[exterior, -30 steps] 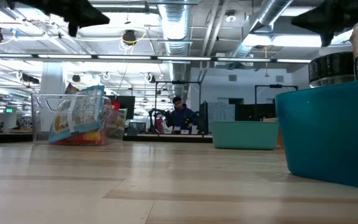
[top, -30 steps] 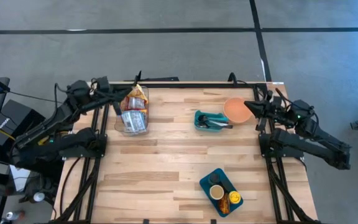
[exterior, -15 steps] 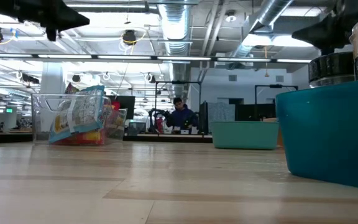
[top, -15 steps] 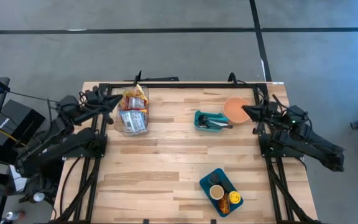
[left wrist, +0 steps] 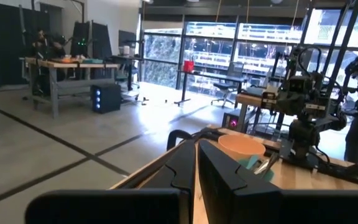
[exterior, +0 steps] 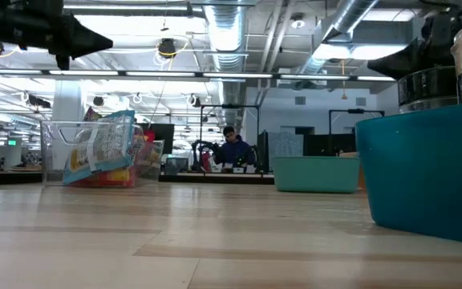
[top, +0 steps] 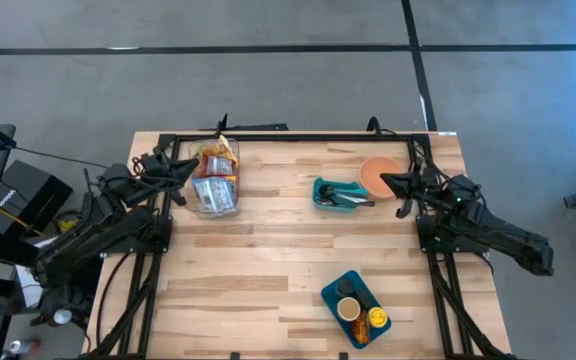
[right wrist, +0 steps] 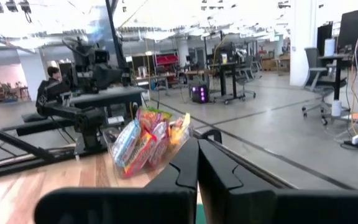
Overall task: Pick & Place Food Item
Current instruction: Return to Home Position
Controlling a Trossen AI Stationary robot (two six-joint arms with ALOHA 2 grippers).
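A clear bin (top: 214, 182) (exterior: 95, 152) full of colourful snack packets (right wrist: 143, 144) stands on the table's far left. My left gripper (top: 185, 169) (left wrist: 197, 163) hangs shut and empty just left of the bin, above the table, pointing level. My right gripper (top: 385, 181) (right wrist: 197, 163) is shut and empty too, held beside the orange bowl (top: 378, 172) (left wrist: 241, 147) at the far right. A teal tray (top: 337, 193) of utensils lies next to the bowl.
A blue tray (top: 356, 306) with two small cups and a yellow food piece sits near the front edge, right of centre; in the low view it rises close on the right (exterior: 423, 172). Bare wood spans the table's middle and near left. A person (exterior: 233, 149) sits far behind the table.
Both arms have sunk. My left gripper has left the space over the clear bin and gone toward the table's left edge, coming lower. My right gripper has dropped beside the orange bowl with little sideways shift. Both stayed shut; nothing on the table moved.
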